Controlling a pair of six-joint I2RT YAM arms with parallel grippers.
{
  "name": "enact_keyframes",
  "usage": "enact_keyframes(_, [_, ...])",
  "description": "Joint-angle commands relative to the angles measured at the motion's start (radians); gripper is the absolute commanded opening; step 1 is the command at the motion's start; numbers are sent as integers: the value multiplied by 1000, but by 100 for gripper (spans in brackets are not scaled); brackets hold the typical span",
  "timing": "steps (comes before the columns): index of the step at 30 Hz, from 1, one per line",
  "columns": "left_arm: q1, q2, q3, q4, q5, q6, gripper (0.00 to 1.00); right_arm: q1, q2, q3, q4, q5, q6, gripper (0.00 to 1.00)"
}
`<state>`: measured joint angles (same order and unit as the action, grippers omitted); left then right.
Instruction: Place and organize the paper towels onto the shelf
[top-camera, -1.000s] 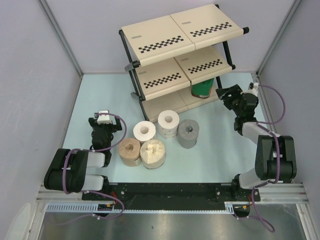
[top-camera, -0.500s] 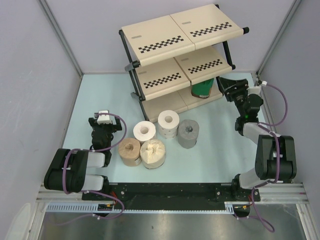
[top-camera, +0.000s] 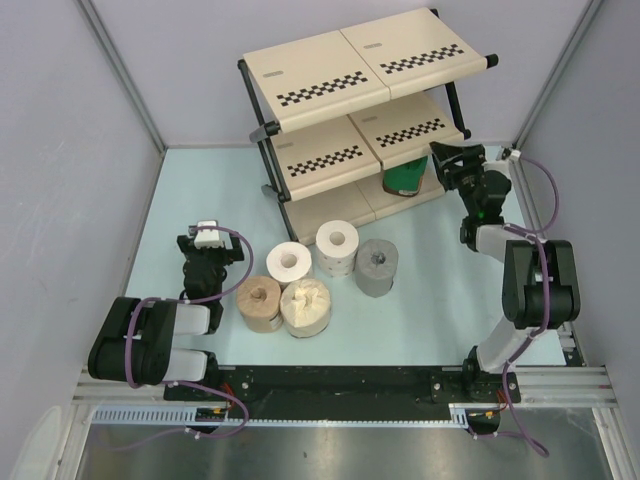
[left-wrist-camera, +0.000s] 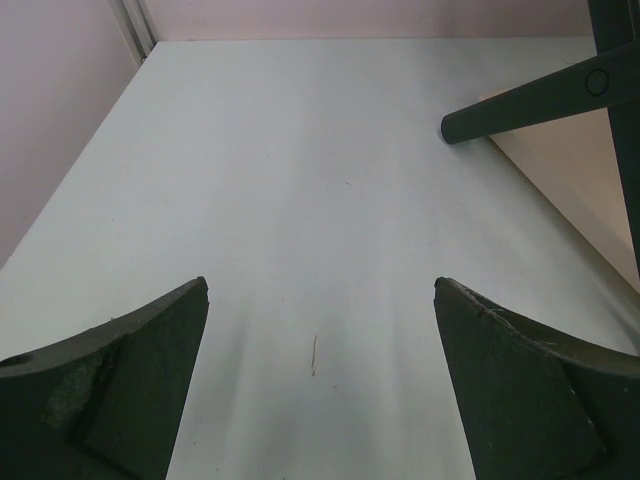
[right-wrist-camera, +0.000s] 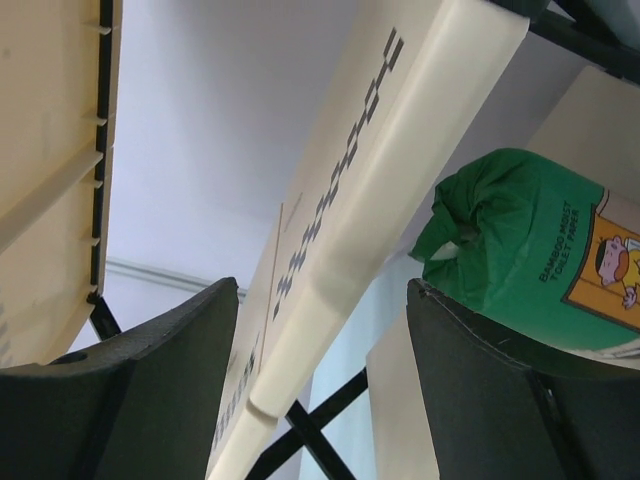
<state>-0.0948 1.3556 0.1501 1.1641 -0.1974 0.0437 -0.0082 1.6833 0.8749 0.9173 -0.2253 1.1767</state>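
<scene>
the shelf (top-camera: 365, 90) stands at the far side of the table (top-camera: 440, 300), and every place here is given from it. the green roll (top-camera: 405, 177) sits upright on the shelf's lowest tier, at its right-hand end, tucked under the middle panel. the right gripper (top-camera: 447, 165) hangs just off the shelf's right front corner, level with the middle tier; its jaws stand apart and clasp nothing. in the right wrist view the edge of that middle panel runs between the two fingers, and the green wrapper lies just past the right finger, not touching it. the other five rolls stand in a tight cluster on the table in front of the shelf. one white dotted roll (top-camera: 337, 245) is nearest it, the second white roll (top-camera: 289, 265) to that one's left and the grey roll (top-camera: 377, 266) to its right. the tan-brown roll (top-camera: 259, 301) and the cream roll (top-camera: 306, 305) stand side by side farthest from the shelf. the left gripper (top-camera: 207, 235) lies low, well apart from the shelf's left front leg and left of the cluster. its jaws are spread wide over bare table, with nothing held.
</scene>
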Motion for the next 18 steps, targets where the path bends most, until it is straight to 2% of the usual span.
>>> enact_keyframes(1, [4,-15,12,37,21,-8,100,5,50,84,9,60,8,73])
enact_keyframes(5, [4,-13,12,37,21,-5,100,37,98,114,6,106,21,72])
enact_keyframes(11, [4,-13,12,39,21,-5,100,51,164,170,46,130,153,70])
enact_keyframes(18, [4,-13,12,39,21,-5,100,63,170,184,17,165,212,63])
